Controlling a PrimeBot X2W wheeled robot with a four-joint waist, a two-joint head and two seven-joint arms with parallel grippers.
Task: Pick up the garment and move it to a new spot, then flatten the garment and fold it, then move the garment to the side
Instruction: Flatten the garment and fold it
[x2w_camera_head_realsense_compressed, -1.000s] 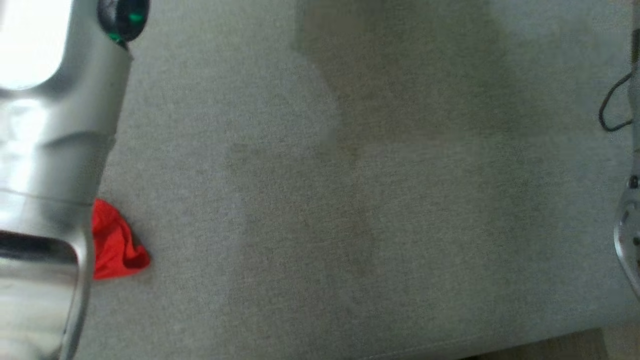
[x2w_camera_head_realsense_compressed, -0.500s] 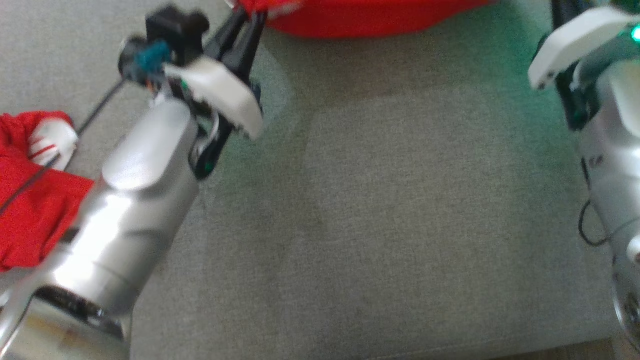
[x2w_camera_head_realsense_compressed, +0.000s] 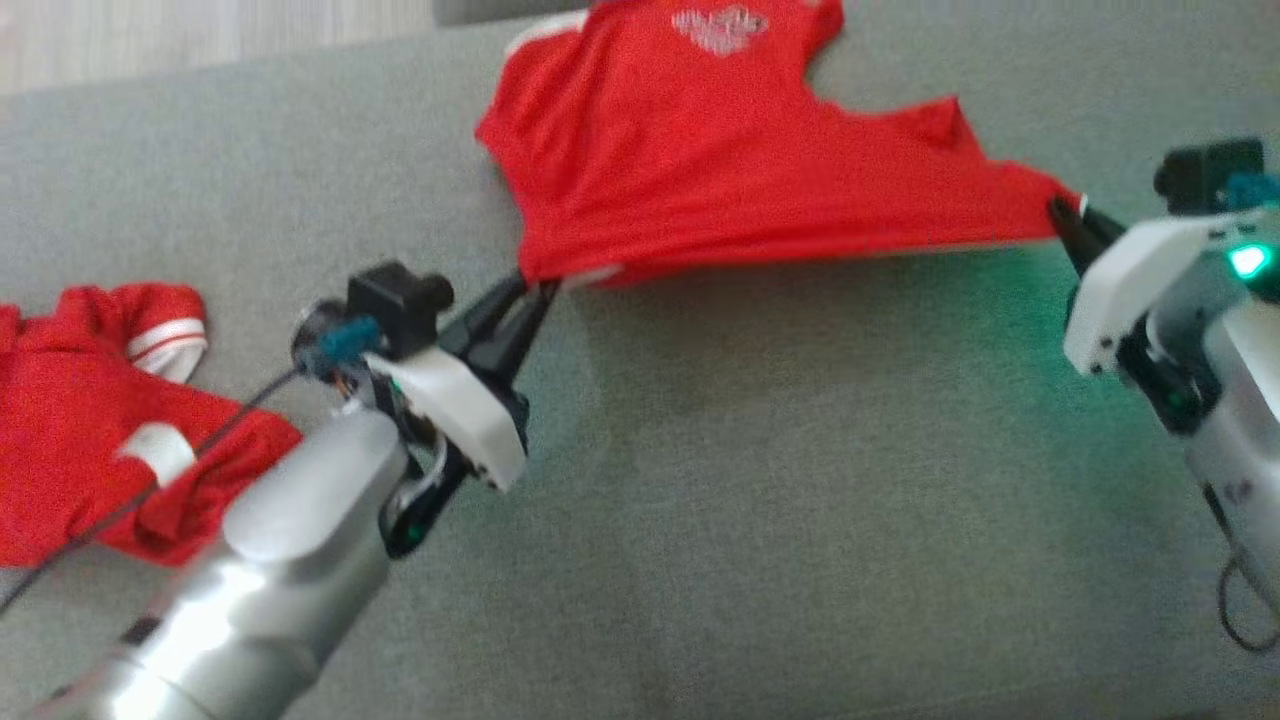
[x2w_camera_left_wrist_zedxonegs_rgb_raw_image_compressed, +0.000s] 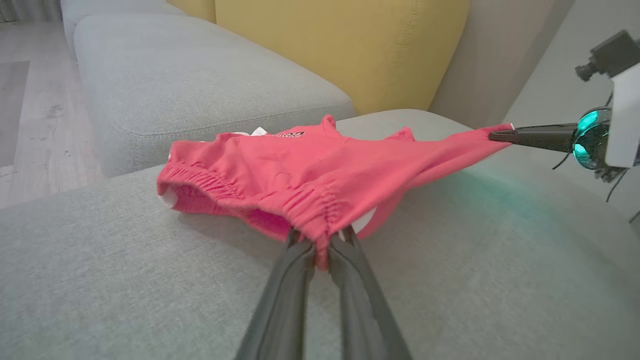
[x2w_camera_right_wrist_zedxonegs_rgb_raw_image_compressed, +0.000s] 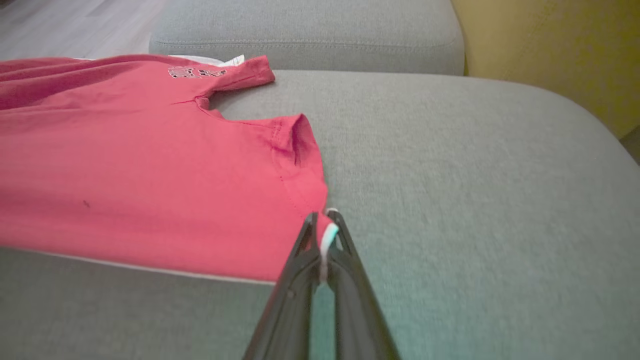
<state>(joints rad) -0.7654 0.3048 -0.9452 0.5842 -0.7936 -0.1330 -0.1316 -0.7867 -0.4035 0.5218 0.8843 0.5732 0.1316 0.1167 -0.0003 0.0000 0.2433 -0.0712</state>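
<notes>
A red garment (x2w_camera_head_realsense_compressed: 720, 180) with a white chest print is stretched across the grey sofa cushion (x2w_camera_head_realsense_compressed: 780, 500). Its near hem hangs taut between both grippers, lifted a little off the fabric. My left gripper (x2w_camera_head_realsense_compressed: 535, 285) is shut on the gathered left corner of the hem, and in the left wrist view its fingertips (x2w_camera_left_wrist_zedxonegs_rgb_raw_image_compressed: 320, 237) pinch bunched red cloth (x2w_camera_left_wrist_zedxonegs_rgb_raw_image_compressed: 300, 170). My right gripper (x2w_camera_head_realsense_compressed: 1060, 215) is shut on the right corner. In the right wrist view it (x2w_camera_right_wrist_zedxonegs_rgb_raw_image_compressed: 322, 222) clamps the white-edged hem of the garment (x2w_camera_right_wrist_zedxonegs_rgb_raw_image_compressed: 150, 165).
A second red garment (x2w_camera_head_realsense_compressed: 90, 430) with white stripes lies crumpled at the left of the cushion, beside my left forearm. A yellow back cushion (x2w_camera_left_wrist_zedxonegs_rgb_raw_image_compressed: 350, 45) and another grey seat (x2w_camera_left_wrist_zedxonegs_rgb_raw_image_compressed: 190, 85) stand beyond. Wooden floor (x2w_camera_left_wrist_zedxonegs_rgb_raw_image_compressed: 25, 100) lies past the sofa's edge.
The head camera has swung upward, bringing most of the stretched garment and both grippers' fingers into view. Both grippers stay shut on the hem.
</notes>
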